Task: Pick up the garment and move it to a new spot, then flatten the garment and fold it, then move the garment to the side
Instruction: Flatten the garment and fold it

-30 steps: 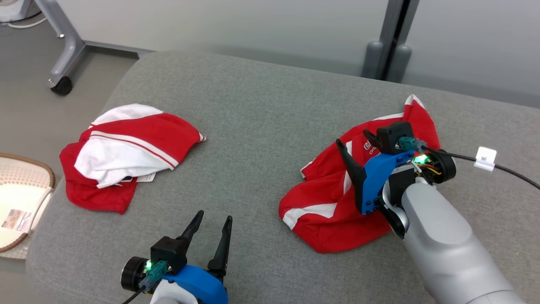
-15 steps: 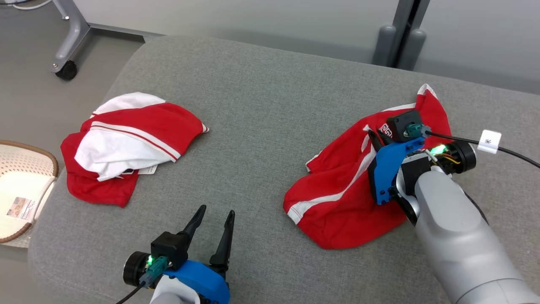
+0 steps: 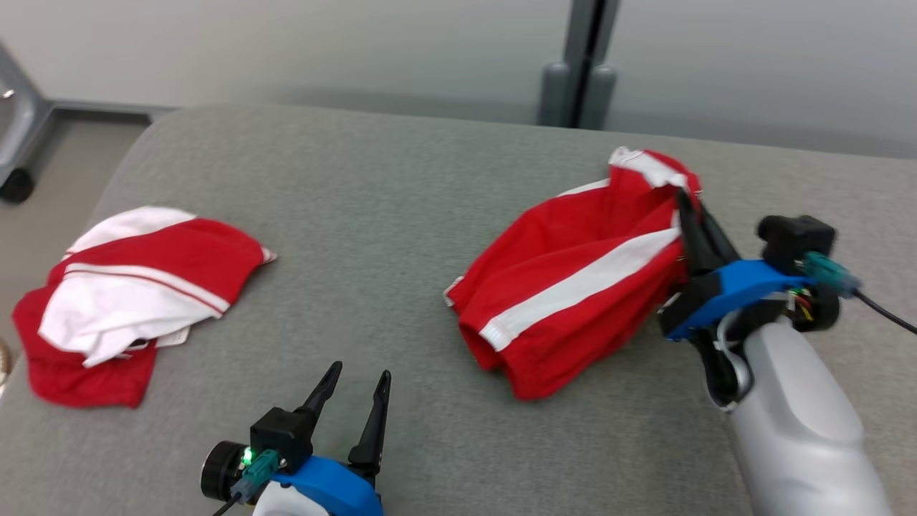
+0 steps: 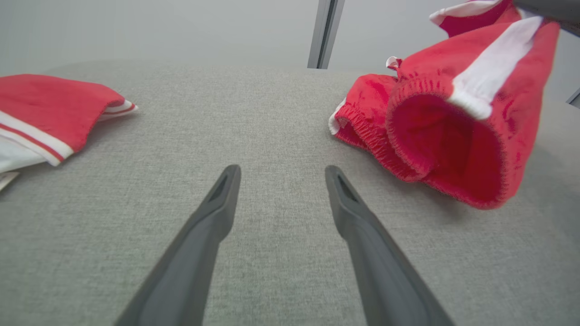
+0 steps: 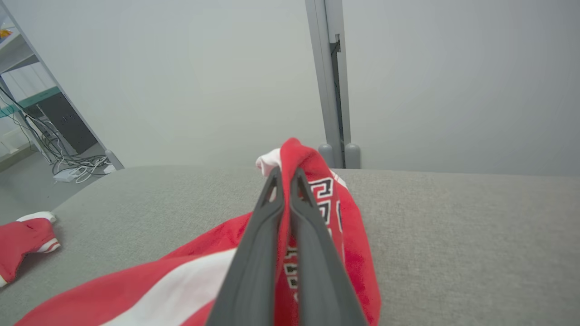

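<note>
The garment (image 3: 573,279) is a pair of red shorts with a white side stripe, right of centre on the grey cushion (image 3: 372,193). My right gripper (image 3: 680,199) is shut on the shorts' far right edge and holds that end raised, so the cloth drapes down to the left. Its two fingers press together on red fabric with white lettering (image 5: 326,203) in the right wrist view. The shorts' open waistband (image 4: 453,136) faces the left wrist camera. My left gripper (image 3: 360,370) hovers open and empty near the cushion's front edge, well left of the shorts.
A second red and white garment (image 3: 136,287) lies crumpled at the cushion's left end. A grey post (image 3: 580,64) stands behind the cushion against the wall. A caster wheel (image 3: 14,186) is on the floor at far left. Bare cushion lies between the two garments.
My right gripper closed on the shorts' right edge and lifted it up and back, stretching the cloth. The head camera has turned right. The left gripper has stayed open in place.
</note>
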